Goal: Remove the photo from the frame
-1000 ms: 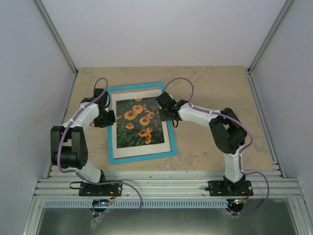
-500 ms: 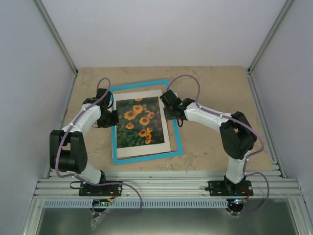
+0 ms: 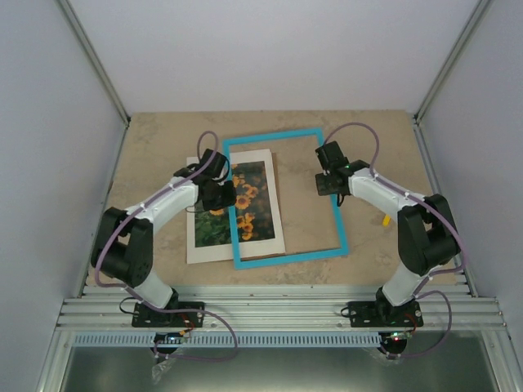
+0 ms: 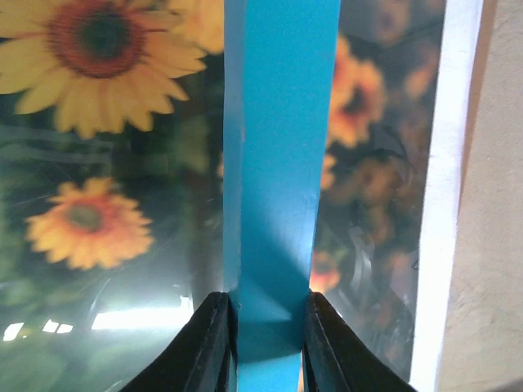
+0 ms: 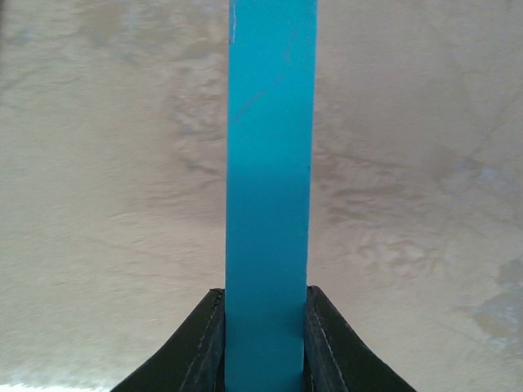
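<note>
Left gripper [image 4: 265,304], right gripper [image 5: 265,296] each pinch the frame [image 3: 286,135] (arms outstretched).

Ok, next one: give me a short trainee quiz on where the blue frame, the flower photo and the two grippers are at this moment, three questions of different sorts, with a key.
1. True or false: the thin turquoise-blue rectangular frame encloses the whole sunflower photo print.
2. What is the right gripper clamped on? A: the photo's white edge. B: the frame's right bar. C: nothing, its jaws are wide open.
3. Which gripper holds the frame bar that crosses over the photo?

Key
1. False: the frame sits off to the right, and only its left bar lies across the photo.
2. B.
3. The left gripper.
</note>
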Controlling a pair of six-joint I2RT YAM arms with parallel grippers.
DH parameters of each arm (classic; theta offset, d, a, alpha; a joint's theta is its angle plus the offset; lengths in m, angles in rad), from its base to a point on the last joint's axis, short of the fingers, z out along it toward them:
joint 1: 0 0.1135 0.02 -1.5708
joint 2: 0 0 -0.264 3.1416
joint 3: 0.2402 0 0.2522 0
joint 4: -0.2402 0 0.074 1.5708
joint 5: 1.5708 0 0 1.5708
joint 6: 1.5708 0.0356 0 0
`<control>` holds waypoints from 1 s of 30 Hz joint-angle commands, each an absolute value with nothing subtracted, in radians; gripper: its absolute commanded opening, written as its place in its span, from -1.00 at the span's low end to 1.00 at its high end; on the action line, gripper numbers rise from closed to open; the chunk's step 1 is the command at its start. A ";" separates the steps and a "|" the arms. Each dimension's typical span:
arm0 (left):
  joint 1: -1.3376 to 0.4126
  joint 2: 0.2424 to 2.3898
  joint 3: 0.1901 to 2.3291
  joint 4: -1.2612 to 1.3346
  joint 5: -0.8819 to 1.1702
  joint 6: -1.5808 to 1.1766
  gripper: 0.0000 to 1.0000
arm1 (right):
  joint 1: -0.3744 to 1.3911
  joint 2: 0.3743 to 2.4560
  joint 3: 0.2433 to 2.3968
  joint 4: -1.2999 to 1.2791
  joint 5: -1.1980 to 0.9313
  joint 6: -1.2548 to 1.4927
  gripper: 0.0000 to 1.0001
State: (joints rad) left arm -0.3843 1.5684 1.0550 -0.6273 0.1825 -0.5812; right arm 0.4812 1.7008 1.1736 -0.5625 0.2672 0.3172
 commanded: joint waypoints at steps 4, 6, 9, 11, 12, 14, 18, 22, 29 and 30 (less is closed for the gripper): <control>-0.546 1.681 1.165 -0.250 0.375 -0.765 -1.00 | 0.408 1.764 1.162 -0.566 0.244 0.191 -0.98; -0.581 1.734 1.214 -0.239 0.367 -0.773 -1.00 | 0.376 1.780 1.166 -0.566 0.264 0.183 -0.99; -0.614 1.814 1.292 -0.225 0.372 -0.791 -1.00 | 0.322 1.797 1.163 -0.560 0.256 0.174 -0.99; -0.628 1.866 1.344 -0.216 0.383 -0.797 -1.00 | 0.282 1.805 1.161 -0.556 0.247 0.173 -0.99; -0.636 1.889 1.373 -0.216 0.387 -0.799 -1.00 | 0.264 1.807 1.160 -0.555 0.244 0.171 -0.99; -0.650 1.936 1.431 -0.220 0.398 -0.802 -1.00 | 0.230 1.811 1.161 -0.553 0.235 0.167 -0.99; -0.677 2.027 1.531 -0.233 0.415 -0.802 -1.00 | 0.163 1.820 1.166 -0.544 0.219 0.159 -0.99; -0.699 2.088 1.600 -0.236 0.426 -0.807 -1.00 | 0.109 1.838 1.163 -0.531 0.204 0.160 -0.99; -0.734 2.143 1.648 -0.226 0.427 -0.821 -1.00 | 0.062 1.894 1.184 -0.503 0.216 0.133 -0.99; -0.737 2.144 1.646 -0.222 0.427 -0.825 -1.00 | 0.060 1.905 1.191 -0.498 0.221 0.125 -0.99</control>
State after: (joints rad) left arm -0.6552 2.1559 1.5749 -0.4591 0.2043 -0.7631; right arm 0.0345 1.8538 1.1698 -0.5526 0.3294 0.0963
